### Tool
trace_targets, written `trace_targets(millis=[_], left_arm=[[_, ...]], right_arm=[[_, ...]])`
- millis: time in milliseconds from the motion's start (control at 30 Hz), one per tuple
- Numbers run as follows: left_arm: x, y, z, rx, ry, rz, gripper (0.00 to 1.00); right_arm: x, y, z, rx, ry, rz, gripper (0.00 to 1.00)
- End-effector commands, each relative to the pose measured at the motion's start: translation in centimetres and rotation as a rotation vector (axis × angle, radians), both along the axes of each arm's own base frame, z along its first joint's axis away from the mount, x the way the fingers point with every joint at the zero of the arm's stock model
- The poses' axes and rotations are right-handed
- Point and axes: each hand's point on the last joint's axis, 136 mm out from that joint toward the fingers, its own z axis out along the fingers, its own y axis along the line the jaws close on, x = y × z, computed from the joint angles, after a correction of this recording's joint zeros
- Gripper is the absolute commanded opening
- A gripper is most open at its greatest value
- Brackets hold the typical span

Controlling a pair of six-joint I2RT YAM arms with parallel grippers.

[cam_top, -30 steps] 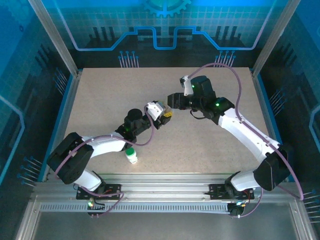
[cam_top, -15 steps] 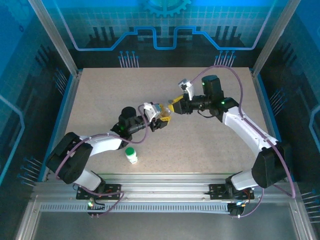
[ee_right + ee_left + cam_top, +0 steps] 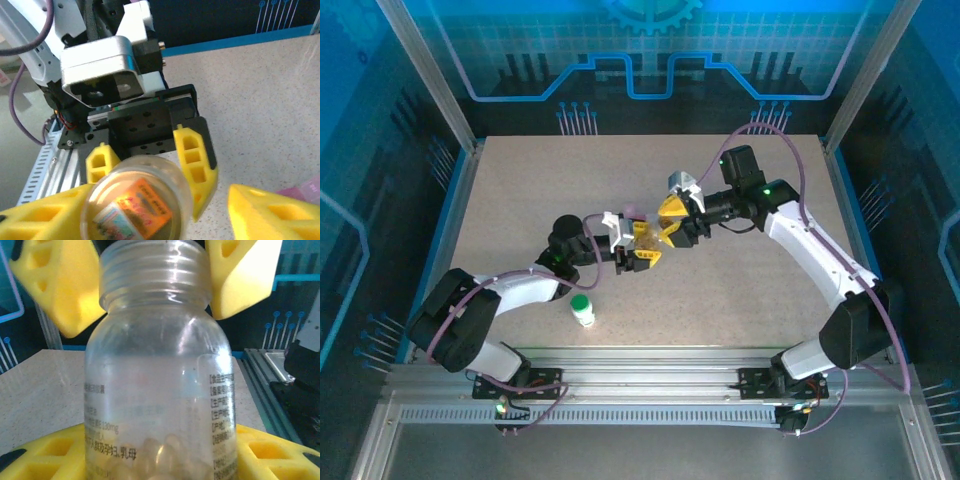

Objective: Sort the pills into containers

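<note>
In the top external view, a small translucent amber bottle (image 3: 644,236) is seen held above the middle of the speckled beige tabletop (image 3: 520,200). It is clamped in the left pincer (image 3: 642,248). The right pincer (image 3: 672,222) is met just beside it on the far right, with its yellow fingers parted. A white bottle with a green cap (image 3: 582,310) is stood upright on the tabletop, close to the near edge and left of the middle, well apart from both pincers.

In the left wrist view, the held bottle (image 3: 157,390) is shown upright and close. Its threaded neck is bare, with no cap on it. Pale rounded pills (image 3: 155,455) are gathered at its bottom, and printed text is seen on its wall. The body is gripped low down between the yellow fingers (image 3: 45,455) of the left pincer. The neck is flanked by the two yellow fingers (image 3: 245,275) of the right pincer, one on each side; whether they touch the glass cannot be told.

In the right wrist view, the bottle (image 3: 137,200) is looked down on from above its mouth, and an orange label is seen through it. It is pressed on both sides by the left pincer's fingers (image 3: 197,155). The right pincer's own fingers (image 3: 270,210) are set wide apart at the bottom of the frame, the bottle lying nearer the one on the left of the frame. At the right edge, part of a pink-tinted clear vial (image 3: 310,192) is seen lying on the tabletop (image 3: 260,100), cut by the frame.
</note>
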Motion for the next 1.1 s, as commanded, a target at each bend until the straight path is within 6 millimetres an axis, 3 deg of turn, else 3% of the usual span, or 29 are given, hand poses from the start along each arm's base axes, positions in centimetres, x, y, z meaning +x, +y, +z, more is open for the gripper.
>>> trace_targets(millis=[0, 200, 233, 500, 567, 667, 767, 867, 1067], left_arm=[[-2.1, 0.0, 2.5, -0.061, -0.114, -0.091, 0.0], [-1.6, 0.1, 2.0, -0.057, -0.098, -0.077, 0.0], [-1.5, 0.1, 1.8, -0.055, -0.098, -0.067, 0.0], [0.3, 0.5, 1.0, -0.031, -0.096, 0.042, 0.0], [0.9, 0.6, 0.9, -0.025, -0.095, 0.079, 0.0], [2.4, 1.0, 0.9, -0.019, -0.103, 0.171, 0.0], [4.9, 2.0, 1.0, 0.008, -0.144, 0.366, 0.0], [6.9, 2.5, 0.8, 0.075, -0.162, 0.508, 0.0], [7.7, 2.8, 0.5, 0.118, -0.183, 0.602, 0.0]], right_arm=[[-0.1, -0.4, 0.1, -0.033, -0.044, 0.003, 0.77], [-0.2, -1.0, 1.7, -0.015, -0.081, -0.047, 0.92], [-0.2, -1.0, 2.0, -0.01, -0.079, -0.062, 0.99], [-2.3, -1.7, 4.7, 0.07, -0.08, -0.121, 1.0], [-1.4, -2.1, 5.6, 0.084, -0.071, -0.216, 1.0], [3.0, -3.6, 6.5, 0.129, -0.021, -0.55, 1.0], [6.2, -5.5, 5.7, 0.146, 0.128, -0.868, 0.97], [7.2, -5.7, 4.9, 0.168, 0.281, -0.99, 0.88], [7.8, -2.9, 3.6, 0.142, 0.387, -1.007, 0.85]])
